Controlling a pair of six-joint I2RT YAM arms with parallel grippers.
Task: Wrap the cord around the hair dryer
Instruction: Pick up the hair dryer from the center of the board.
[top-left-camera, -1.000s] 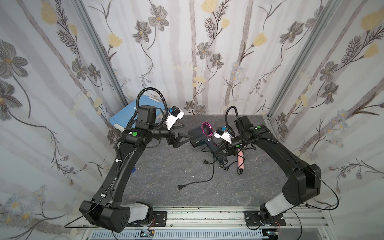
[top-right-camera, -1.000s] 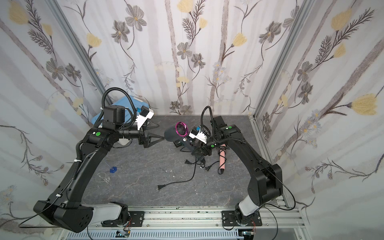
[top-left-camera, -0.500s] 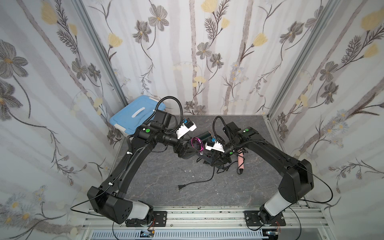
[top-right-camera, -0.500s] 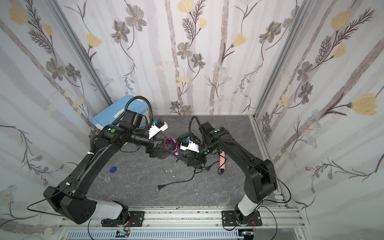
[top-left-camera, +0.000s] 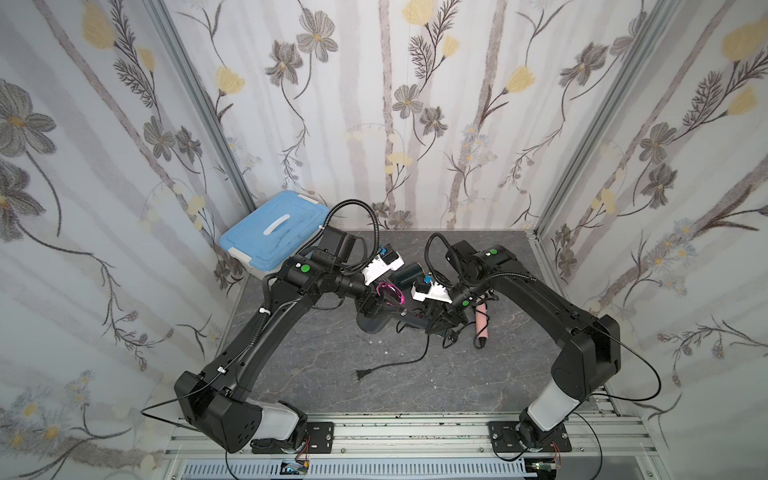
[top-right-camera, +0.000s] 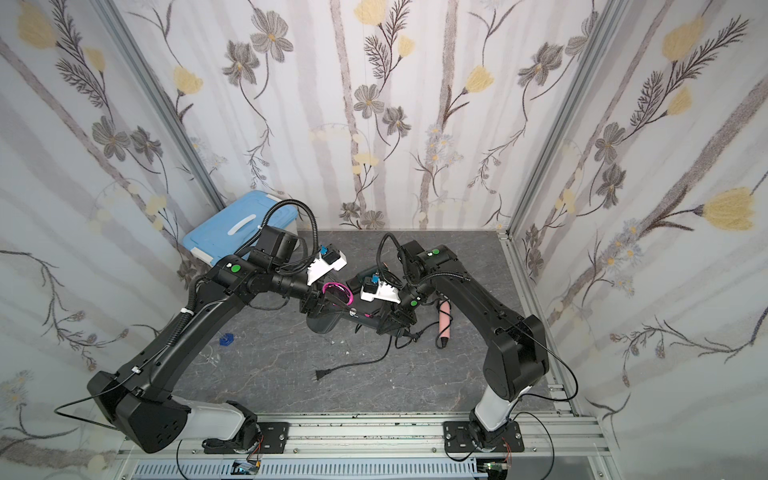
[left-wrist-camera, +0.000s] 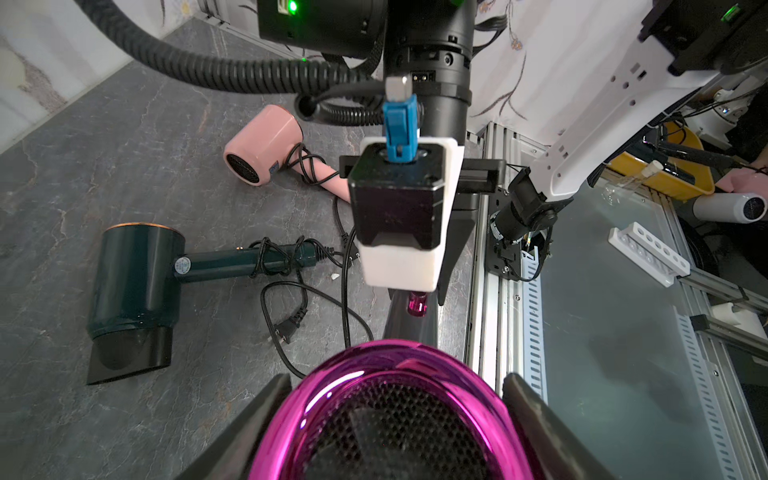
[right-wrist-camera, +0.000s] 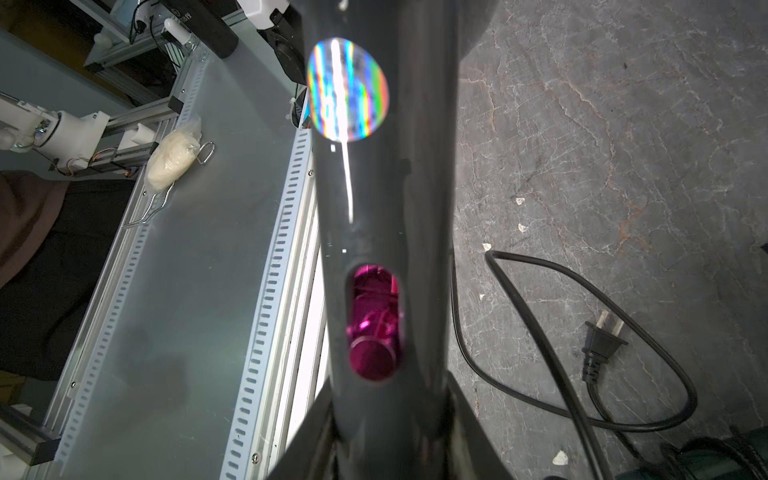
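Note:
The grey hair dryer with a magenta rear ring hangs above the table's middle, held between both arms. My left gripper is shut on its head, one finger on each side of the ring. My right gripper is shut on the grey handle. The black cord trails loose from the handle's end onto the table and ends in a plug lying flat towards the front.
A dark green hair dryer and a pink one lie on the table, each with its cord wound round its handle. A blue lidded box stands at the back left corner. A small blue piece lies at the left.
My left arm swung from the back left to the dryer and its open jaws closed onto the head. The right gripper brought the dryer down and towards the front left.

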